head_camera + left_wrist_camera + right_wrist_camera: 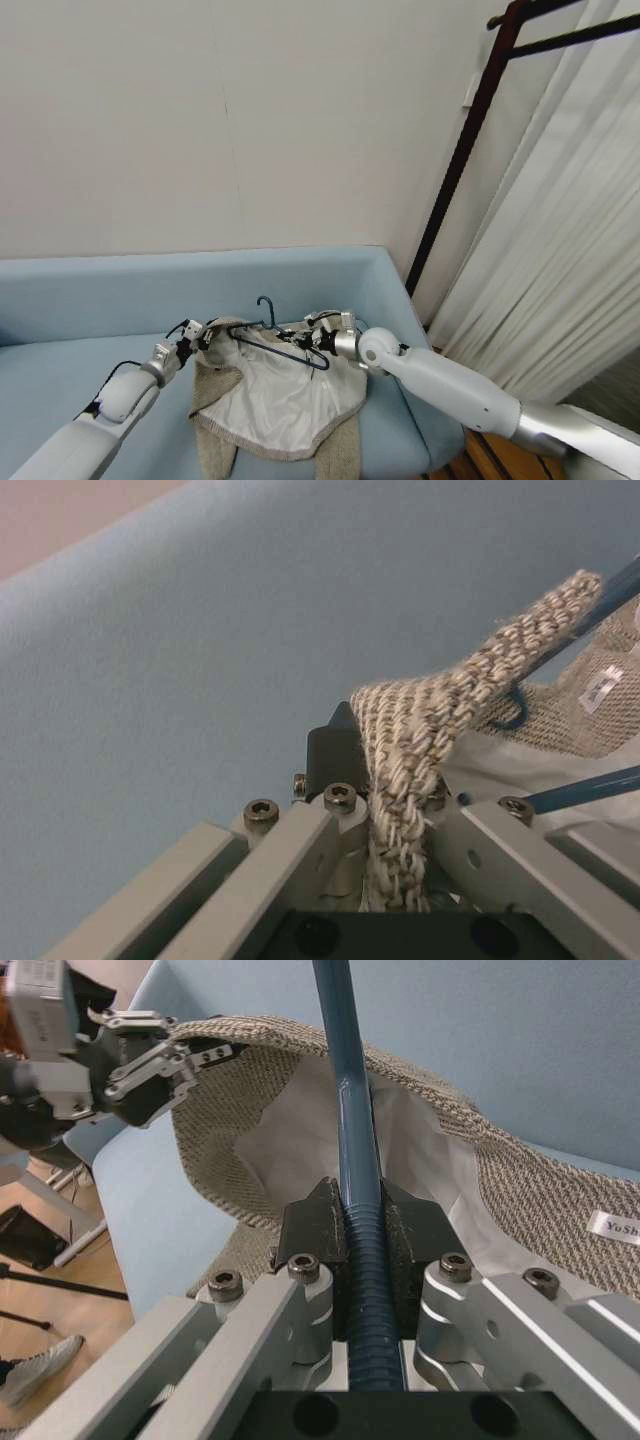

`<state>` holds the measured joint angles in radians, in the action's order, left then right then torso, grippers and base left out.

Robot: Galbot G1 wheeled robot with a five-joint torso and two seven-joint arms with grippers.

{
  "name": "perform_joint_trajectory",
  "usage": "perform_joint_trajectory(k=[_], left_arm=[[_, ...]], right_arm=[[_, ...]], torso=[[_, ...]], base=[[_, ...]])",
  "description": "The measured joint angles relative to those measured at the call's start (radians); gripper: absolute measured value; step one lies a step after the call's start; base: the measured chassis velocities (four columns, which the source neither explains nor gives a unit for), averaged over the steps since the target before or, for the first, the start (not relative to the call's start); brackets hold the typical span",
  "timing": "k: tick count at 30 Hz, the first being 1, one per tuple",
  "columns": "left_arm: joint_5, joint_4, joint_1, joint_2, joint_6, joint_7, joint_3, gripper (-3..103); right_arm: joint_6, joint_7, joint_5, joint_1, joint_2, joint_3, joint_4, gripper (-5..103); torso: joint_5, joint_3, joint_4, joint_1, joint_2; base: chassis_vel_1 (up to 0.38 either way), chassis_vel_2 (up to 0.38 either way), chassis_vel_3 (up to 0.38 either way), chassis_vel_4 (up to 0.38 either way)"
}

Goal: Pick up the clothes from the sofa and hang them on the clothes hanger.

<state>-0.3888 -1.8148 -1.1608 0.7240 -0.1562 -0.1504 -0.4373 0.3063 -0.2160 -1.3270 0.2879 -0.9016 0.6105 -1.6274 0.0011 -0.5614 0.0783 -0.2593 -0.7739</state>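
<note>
Knit garment [275,405] on the sofa [100,290] is pinched by the left gripper [208,336], blue hanger [290,352] clamped by the right gripper [314,340]; hanging not yet done.

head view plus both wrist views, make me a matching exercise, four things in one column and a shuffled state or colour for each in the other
Column one:
1. left gripper
2. right gripper
3. clothes rack
4. sofa

Column two:
a. light blue
b. shut on the blue hanger
c. dark, standing upright past the sofa's end on the robot's right
d. shut on an edge of the knit jacket

Pairs: 1-d, 2-b, 3-c, 4-a
</note>
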Motion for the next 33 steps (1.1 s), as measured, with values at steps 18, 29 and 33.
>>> perform_joint_trajectory(k=[18,29,33], left_arm=[[-0.031,-0.158,-0.027,-0.067,-0.045,0.017,0.039,0],[0.034,-0.112,-0.044,-0.021,-0.037,0.007,0.085,0],[0.069,-0.053,-0.041,-0.004,-0.029,-0.003,0.121,0]], right_arm=[[-0.013,0.032,0.045,0.028,-0.120,0.004,0.182,8],[-0.005,0.096,0.086,0.007,-0.219,0.011,0.284,8],[-0.004,0.131,0.112,-0.007,-0.238,0.023,0.308,8]], torso=[[0.0002,0.000,-0.0001,0.000,0.000],[0.0003,0.000,-0.0006,0.000,0.000],[0.0003,0.000,-0.0002,0.000,0.000]], base=[[0.000,0.000,0.000,0.000],[0.000,0.000,0.000,0.000],[0.000,0.000,0.000,0.000]])
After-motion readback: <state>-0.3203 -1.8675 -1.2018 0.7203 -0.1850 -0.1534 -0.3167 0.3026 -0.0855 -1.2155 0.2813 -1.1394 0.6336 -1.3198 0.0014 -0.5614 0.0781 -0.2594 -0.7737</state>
